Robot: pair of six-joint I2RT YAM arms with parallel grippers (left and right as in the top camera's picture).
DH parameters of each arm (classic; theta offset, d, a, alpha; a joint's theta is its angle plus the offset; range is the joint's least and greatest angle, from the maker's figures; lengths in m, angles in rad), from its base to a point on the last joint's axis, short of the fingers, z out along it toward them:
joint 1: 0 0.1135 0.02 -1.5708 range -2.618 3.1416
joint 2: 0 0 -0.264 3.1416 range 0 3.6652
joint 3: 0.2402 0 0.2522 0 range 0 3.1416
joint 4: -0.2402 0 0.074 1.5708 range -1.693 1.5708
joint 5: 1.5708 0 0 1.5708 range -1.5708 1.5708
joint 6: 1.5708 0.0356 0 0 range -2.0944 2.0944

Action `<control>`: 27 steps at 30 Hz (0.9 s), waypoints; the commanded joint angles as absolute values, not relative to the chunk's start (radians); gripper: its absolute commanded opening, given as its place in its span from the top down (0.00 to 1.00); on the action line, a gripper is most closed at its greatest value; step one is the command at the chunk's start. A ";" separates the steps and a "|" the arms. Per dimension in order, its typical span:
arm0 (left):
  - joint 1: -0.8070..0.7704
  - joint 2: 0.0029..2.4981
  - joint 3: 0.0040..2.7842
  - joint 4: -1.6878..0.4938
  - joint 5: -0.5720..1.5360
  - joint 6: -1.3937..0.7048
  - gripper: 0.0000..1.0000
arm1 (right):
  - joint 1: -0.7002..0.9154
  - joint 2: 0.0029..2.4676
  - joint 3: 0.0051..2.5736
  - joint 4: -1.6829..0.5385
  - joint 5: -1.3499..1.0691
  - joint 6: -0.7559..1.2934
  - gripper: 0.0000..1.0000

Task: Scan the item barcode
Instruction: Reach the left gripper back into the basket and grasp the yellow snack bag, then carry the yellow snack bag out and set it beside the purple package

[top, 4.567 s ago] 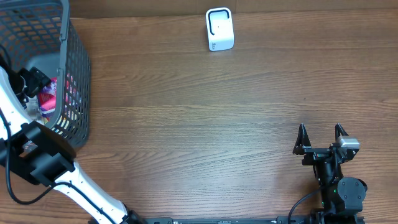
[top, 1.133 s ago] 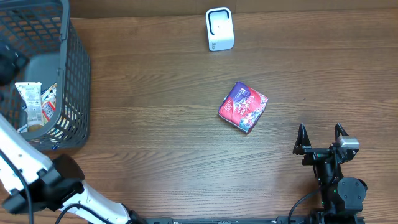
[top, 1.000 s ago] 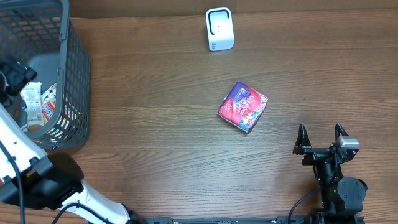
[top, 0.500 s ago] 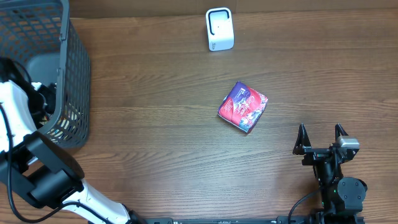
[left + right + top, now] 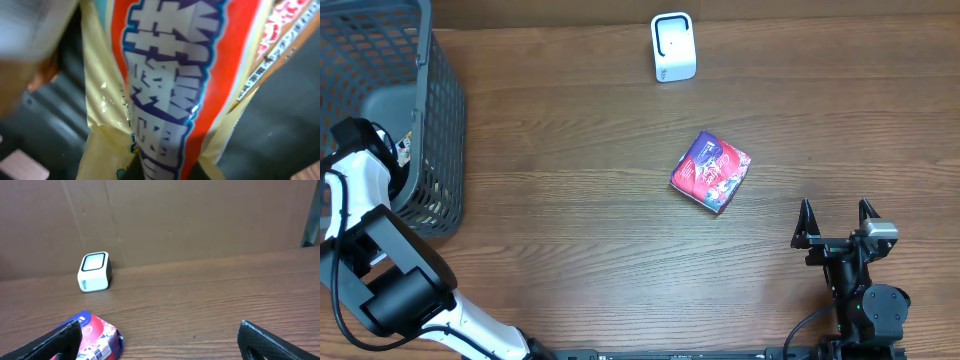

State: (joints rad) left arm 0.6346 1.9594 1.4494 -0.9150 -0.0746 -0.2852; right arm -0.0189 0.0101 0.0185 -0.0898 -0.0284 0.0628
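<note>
My left gripper (image 5: 165, 173) is down inside the grey plastic basket (image 5: 442, 110) at the table's far left, shut on a snack packet (image 5: 165, 75). The packet is yellow with an orange band and blue-edged white characters, and it fills the left wrist view. From overhead the arm and basket wall hide it. The white barcode scanner (image 5: 673, 47) stands at the back centre, also seen as the scanner (image 5: 93, 272) in the right wrist view. My right gripper (image 5: 835, 216) rests open at the front right, nothing between its fingers.
A red and purple packet (image 5: 711, 172) lies flat mid-table, left of and beyond the right gripper; this red and purple packet (image 5: 95, 339) shows by its left finger. More packets lie in the basket (image 5: 287, 30). A brown wall backs the table.
The left arm has dropped lower into the basket over the last second, and its jaws have gone from open to shut on the yellow packet. The right arm has not moved.
</note>
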 commanded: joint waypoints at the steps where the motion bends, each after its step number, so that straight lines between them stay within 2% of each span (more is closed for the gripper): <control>1: 0.629 1.968 1.497 -0.984 -0.074 -0.285 0.96 | -0.021 0.003 0.008 -0.083 -0.027 0.059 0.00; 6: 0.629 1.965 1.843 -1.221 0.062 -0.284 0.96 | -0.021 0.003 0.008 -0.084 -0.027 0.059 0.00; 11: 0.629 1.930 2.159 -1.353 0.128 -0.284 0.96 | -0.021 0.003 0.008 -0.084 -0.027 0.059 0.00; 16: 0.627 1.820 2.316 -1.395 0.183 -0.284 0.96 | -0.021 0.003 0.008 -0.084 -0.027 0.059 0.00; 19: 0.603 1.701 2.320 -1.403 0.348 -0.284 0.96 | -0.021 0.003 0.008 -0.083 -0.027 0.059 0.00; 23: 0.444 1.626 2.320 -1.451 0.525 -0.259 0.96 | -0.021 0.003 0.008 -0.084 -0.027 0.059 0.00; 27: 0.216 1.647 2.304 -1.520 0.492 -0.236 0.96 | -0.021 0.003 0.008 -0.083 -0.027 0.059 0.00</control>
